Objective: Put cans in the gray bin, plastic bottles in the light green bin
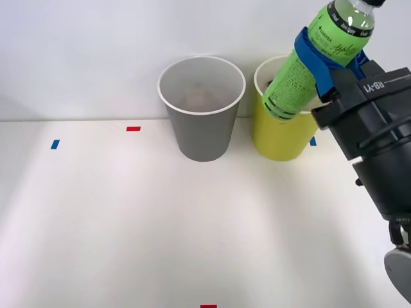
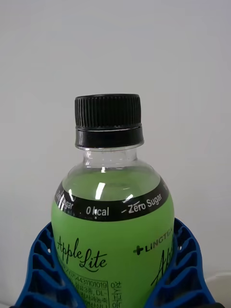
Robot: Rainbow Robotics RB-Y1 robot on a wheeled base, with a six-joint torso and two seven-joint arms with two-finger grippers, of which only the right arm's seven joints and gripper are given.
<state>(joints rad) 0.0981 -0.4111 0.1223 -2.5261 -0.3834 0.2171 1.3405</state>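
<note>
A: What is laid out on the white counter (image 1: 128, 218), from left to right?

B: A small blue tape mark (image 1: 55, 144) and a red tape mark (image 1: 133, 129) are seen at the left. Next, a round tapered gray bin with a white rim (image 1: 202, 122) is stood upright, with something pale and hard to make out inside. Just beside it, a round yellow-green bin (image 1: 277, 138) of the same shape is stood.

A: And the bottle?

B: A translucent green plastic bottle with a black ribbed screw cap (image 1: 318, 54) is held tilted in the air, its base over the yellow-green bin's mouth. It is clamped around its labelled middle by the right gripper (image 1: 329, 56), whose blue ribbed jaws are closed against both sides of it.

A: How can it be expected to handle?

B: It appears empty, so it is judged light, and its smooth label may be slippery. The wall is probably stiff enough while capped. The mid-body hold seems sound; a hold at the narrow neck would be less secure.
</note>
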